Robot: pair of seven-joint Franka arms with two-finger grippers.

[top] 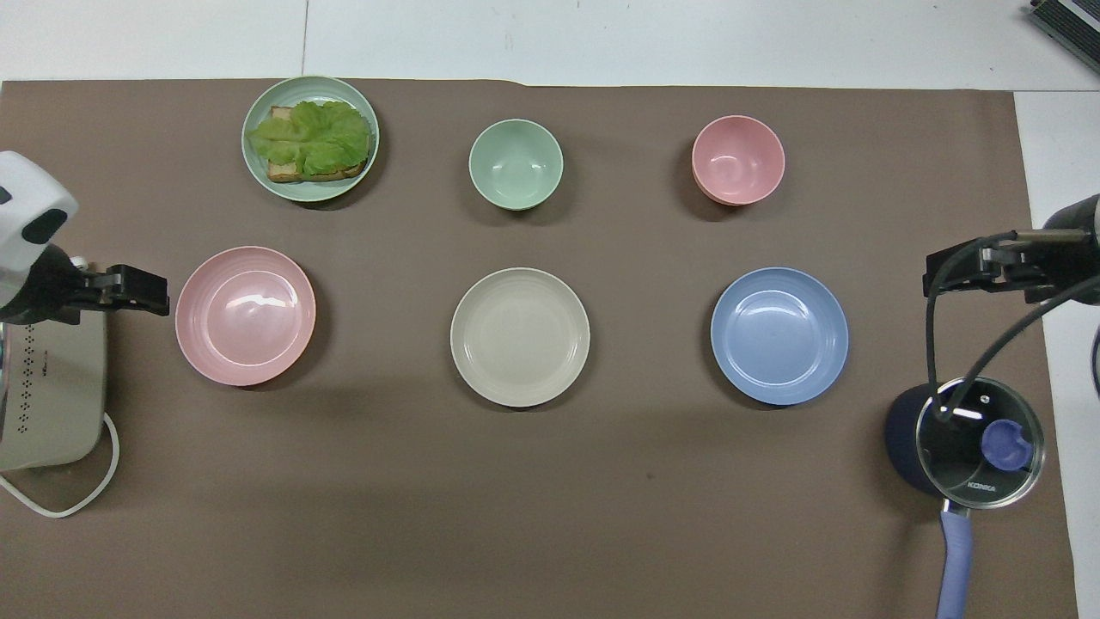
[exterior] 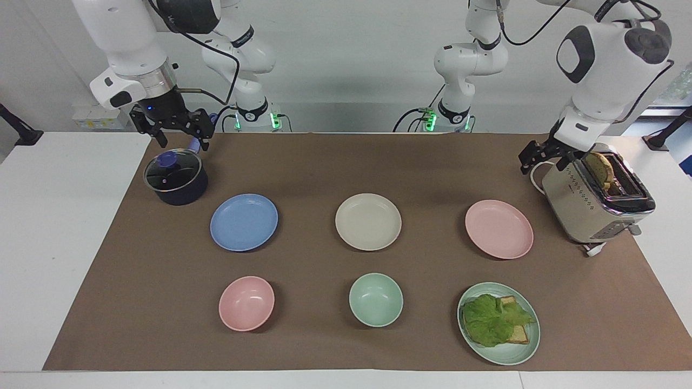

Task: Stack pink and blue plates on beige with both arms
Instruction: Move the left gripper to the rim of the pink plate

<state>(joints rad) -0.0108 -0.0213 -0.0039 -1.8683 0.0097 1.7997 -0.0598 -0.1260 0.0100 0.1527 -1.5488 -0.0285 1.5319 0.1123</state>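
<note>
Sitting mid-mat, the round matte cream-beige plate (exterior: 368,221) is flanked by the cornflower blue plate (exterior: 244,222) and pale pink plate (exterior: 499,228), each apart. Left gripper (exterior: 540,155), spread, hangs beside the toaster (exterior: 597,200); right gripper (exterior: 175,131), spread, over the lidded pot (exterior: 175,177).

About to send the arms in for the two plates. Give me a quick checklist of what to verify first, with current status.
1. Pink plate bare, nothing on it: ok.
2. Blue plate bare: ok.
3. Beige plate between them, nothing stacked on it yet: ok.
4. Left gripper open, holding nothing, up beside the toaster, short of the pink plate: ok.
5. Right gripper open, holding nothing, over the pot, not at the blue plate: ok.
6. Room for the left gripper to come down past the toaster at the pink plate's rim: cannot tell.
</note>
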